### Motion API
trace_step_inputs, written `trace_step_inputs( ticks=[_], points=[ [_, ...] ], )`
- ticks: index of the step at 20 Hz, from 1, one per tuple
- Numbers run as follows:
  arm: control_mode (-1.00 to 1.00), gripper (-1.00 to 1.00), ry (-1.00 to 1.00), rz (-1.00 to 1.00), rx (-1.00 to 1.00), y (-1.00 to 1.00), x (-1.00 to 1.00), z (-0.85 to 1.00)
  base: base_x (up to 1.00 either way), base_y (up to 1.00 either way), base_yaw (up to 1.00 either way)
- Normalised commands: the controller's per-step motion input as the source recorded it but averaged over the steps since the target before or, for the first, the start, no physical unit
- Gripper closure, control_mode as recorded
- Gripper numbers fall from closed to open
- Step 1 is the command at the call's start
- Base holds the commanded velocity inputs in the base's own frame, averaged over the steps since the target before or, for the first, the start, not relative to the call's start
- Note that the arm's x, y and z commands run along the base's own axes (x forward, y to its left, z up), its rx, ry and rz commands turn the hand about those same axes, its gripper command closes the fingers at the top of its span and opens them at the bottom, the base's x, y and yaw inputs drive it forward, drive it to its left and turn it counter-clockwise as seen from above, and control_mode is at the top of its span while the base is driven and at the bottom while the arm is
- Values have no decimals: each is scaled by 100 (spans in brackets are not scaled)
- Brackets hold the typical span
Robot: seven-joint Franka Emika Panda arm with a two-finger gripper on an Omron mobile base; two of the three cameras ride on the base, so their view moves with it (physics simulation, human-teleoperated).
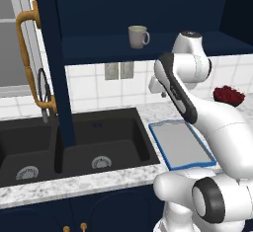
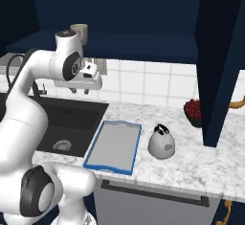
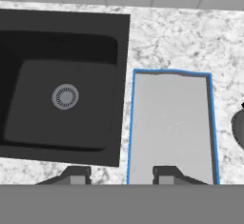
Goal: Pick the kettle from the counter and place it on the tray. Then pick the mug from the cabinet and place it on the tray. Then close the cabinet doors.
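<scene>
The silver-grey kettle [image 2: 161,142] with its black handle stands on the speckled counter [image 2: 191,164], just right of the blue-rimmed grey tray [image 2: 115,146]. The tray [image 3: 171,127] lies bare below my hand, and the kettle's edge [image 3: 238,127] shows at the right border. My gripper [image 3: 121,175] hangs high above the seam between sink and tray, open, with nothing between its fingers. From the right base view the gripper [image 2: 79,89] points down over the sink's right side. The beige mug [image 1: 138,36] sits on the shelf of the open navy cabinet [image 1: 148,46].
A black double sink [image 1: 74,147] with a tap lies left of the tray. A dark bowl of red fruit [image 2: 193,110] stands by the tiled wall. Both cabinet doors are swung open: the left door [image 1: 47,53] over the sink, the right door [image 2: 220,61] over the counter's right.
</scene>
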Motion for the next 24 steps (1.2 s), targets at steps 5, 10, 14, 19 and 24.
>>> trace_step_inputs(
  ticks=[5,10,14,19,24],
  points=[
    [-100,-100,0,-1,0,-4,-21,-12,0,0,0],
    [-100,-100,-1,-5,0,-41,-55,-48,0,0,0],
    [-100,-100,0,0,0,-98,-13,-40,0,0,0],
    [-100,-100,0,0,0,-98,7,-10,0,0,0],
    [-100,-100,0,0,-1,-90,16,-5,0,0,0]
  ],
)
